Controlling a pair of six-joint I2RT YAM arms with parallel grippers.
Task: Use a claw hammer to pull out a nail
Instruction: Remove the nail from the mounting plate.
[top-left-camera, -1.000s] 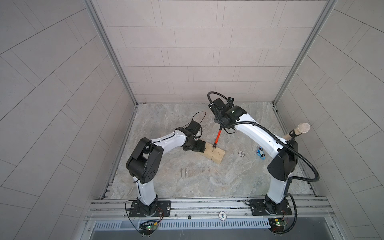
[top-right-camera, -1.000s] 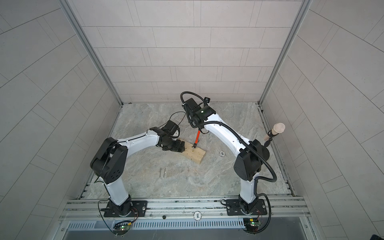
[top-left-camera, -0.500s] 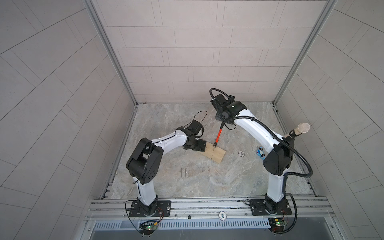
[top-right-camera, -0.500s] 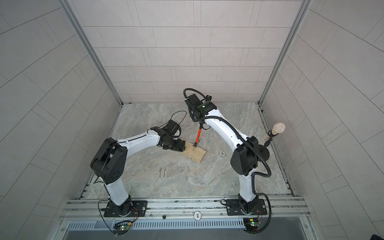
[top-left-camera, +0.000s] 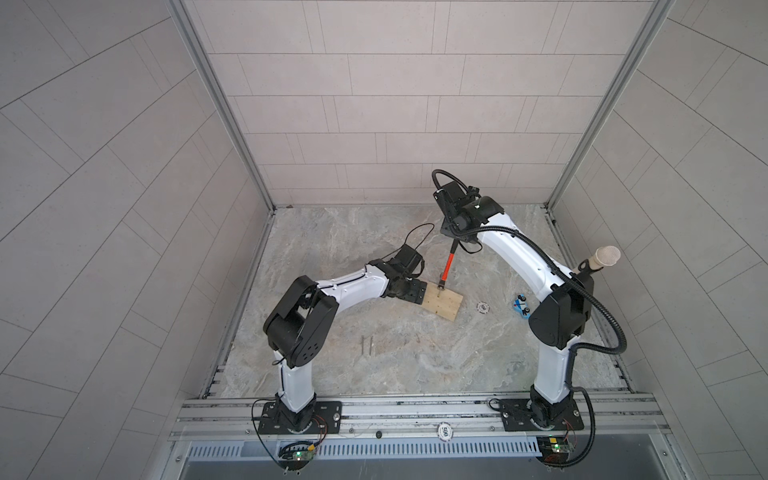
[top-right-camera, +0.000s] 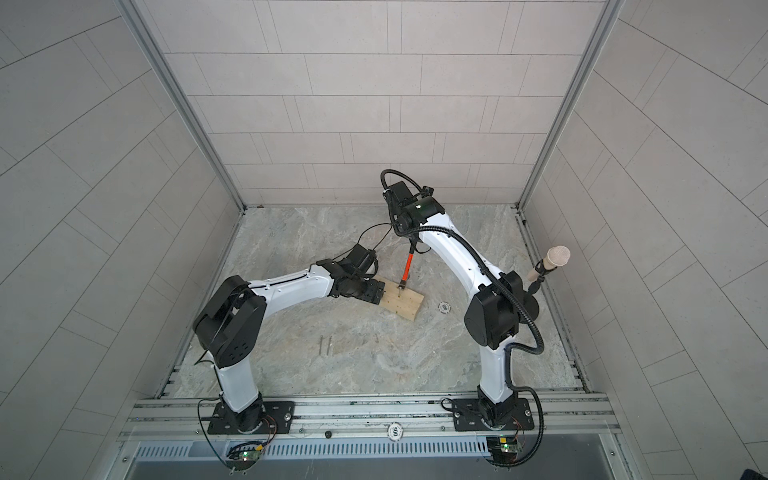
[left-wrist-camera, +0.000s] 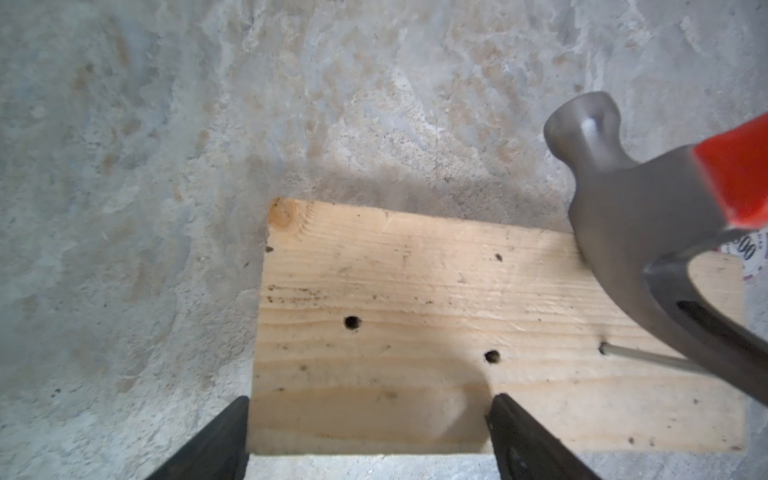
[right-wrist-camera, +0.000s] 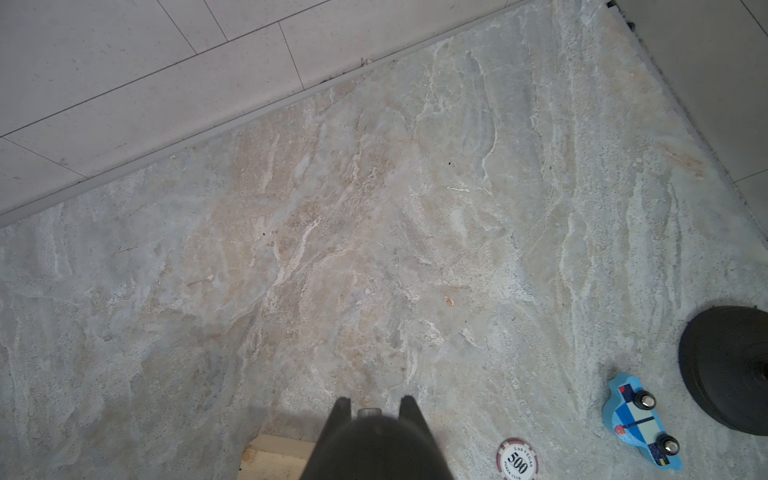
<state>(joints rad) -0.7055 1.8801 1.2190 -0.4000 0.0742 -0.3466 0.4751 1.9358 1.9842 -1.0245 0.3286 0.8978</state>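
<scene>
The claw hammer (top-left-camera: 448, 264) (top-right-camera: 407, 267) has an orange-red shaft and stands steeply, its steel head (left-wrist-camera: 640, 199) down on the pale wooden board (top-left-camera: 448, 305) (top-right-camera: 405, 304) (left-wrist-camera: 415, 291). My right gripper (top-left-camera: 455, 240) (top-right-camera: 412, 242) (right-wrist-camera: 371, 402) is shut on the hammer's black handle end. A nail (left-wrist-camera: 648, 360) sticks out of the board and runs into the forked claw (left-wrist-camera: 706, 328). My left gripper (top-left-camera: 423, 293) (top-right-camera: 381, 291) (left-wrist-camera: 368, 415) is open wide at the board's left end, one finger (left-wrist-camera: 224, 440) beside the edge, the other (left-wrist-camera: 523, 444) over the wood.
A poker chip (top-left-camera: 482, 307) (right-wrist-camera: 517, 459) and a blue toy car (top-left-camera: 521, 309) (right-wrist-camera: 642, 419) lie right of the board. A beige microphone (top-left-camera: 604, 257) stands on a black base (right-wrist-camera: 727, 370) by the right wall. Two loose nails (top-left-camera: 366, 345) lie on the stone floor.
My right wrist has shifted a little toward the back right, tilting the hammer's handle that way while its head stays on the board. The left arm has moved a little to the right.
</scene>
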